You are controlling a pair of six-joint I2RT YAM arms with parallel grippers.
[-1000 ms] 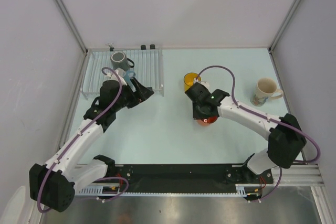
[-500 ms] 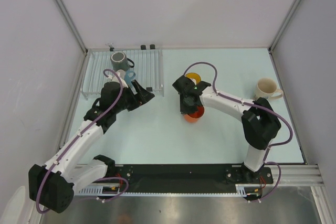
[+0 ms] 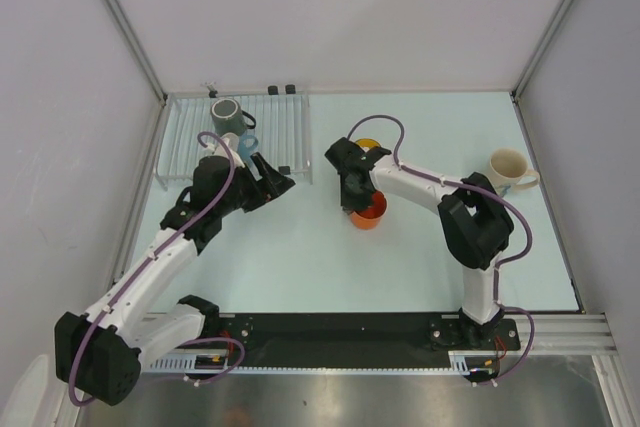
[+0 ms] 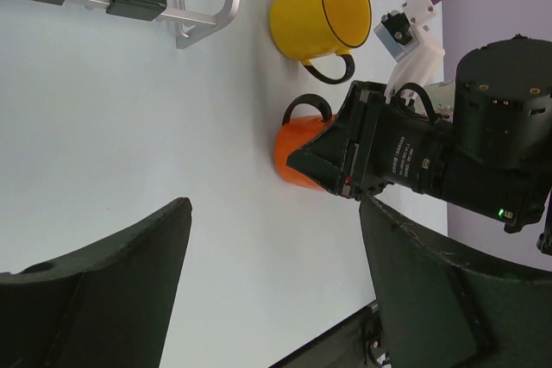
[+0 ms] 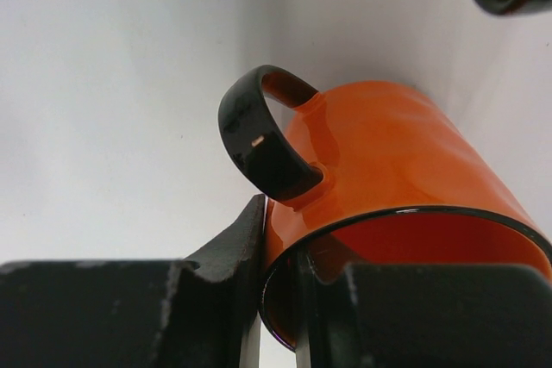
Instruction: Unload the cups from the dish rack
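The clear dish rack [image 3: 282, 127] stands at the back left with a dark grey mug [image 3: 226, 113] and a light blue mug [image 3: 248, 144] on it. My left gripper [image 3: 283, 175] is open and empty at the rack's near right corner [image 4: 207, 19]; it also shows in the left wrist view [image 4: 274, 213]. My right gripper [image 3: 355, 195] is shut on the rim of the orange mug [image 5: 397, 152], one finger inside and one outside, holding it tilted low over the table [image 3: 371, 213]. The yellow mug [image 4: 315, 15] stands just behind it. The cream mug [image 3: 508, 171] stands at the far right.
The right arm's purple cable [image 3: 385, 127] loops over the yellow mug. White walls close in the table on the left, back and right. A black rail [image 3: 340, 327] runs along the near edge.
My right gripper has carried the orange mug left and a little back, close to the yellow mug. The left arm has hardly moved.
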